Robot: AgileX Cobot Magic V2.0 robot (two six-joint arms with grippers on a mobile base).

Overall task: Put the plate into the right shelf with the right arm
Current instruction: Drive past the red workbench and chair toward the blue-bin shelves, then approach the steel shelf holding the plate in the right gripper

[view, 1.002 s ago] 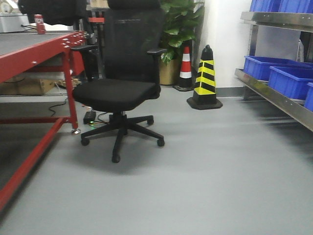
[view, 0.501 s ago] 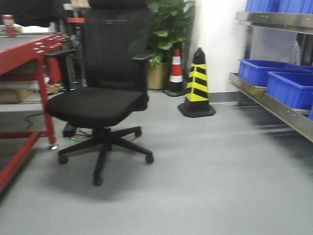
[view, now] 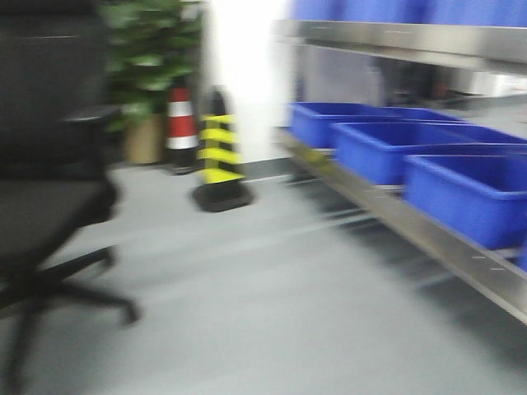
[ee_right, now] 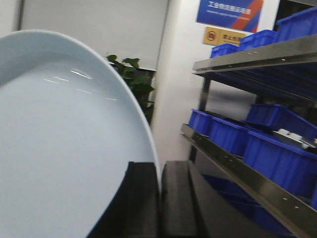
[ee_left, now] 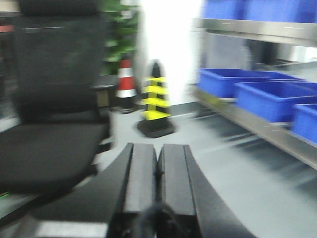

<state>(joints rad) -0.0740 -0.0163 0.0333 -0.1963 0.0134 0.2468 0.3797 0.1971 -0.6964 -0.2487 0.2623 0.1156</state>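
Observation:
The white plate (ee_right: 64,144) fills the left of the right wrist view, held on edge, and my right gripper (ee_right: 160,171) is shut on its rim. The right shelf (ee_right: 237,163) of shiny steel beams runs along the right of that view, some way off. The same right shelf (view: 428,226) shows in the front view and in the left wrist view as the right shelf (ee_left: 257,129). My left gripper (ee_left: 157,153) is shut with nothing between its fingers, pointing straight ahead. Neither gripper shows in the front view.
Blue bins (view: 387,148) sit in a row on the shelf's lower beam. A black office chair (view: 49,189) stands at the left. A yellow-black cone (view: 219,156), a red-white cone (view: 179,123) and a potted plant (view: 148,66) stand by the white wall.
The front view has swung right: the chair and cones have slid left, the red table has left the frame, and the shelf with its bins now fills the right half.

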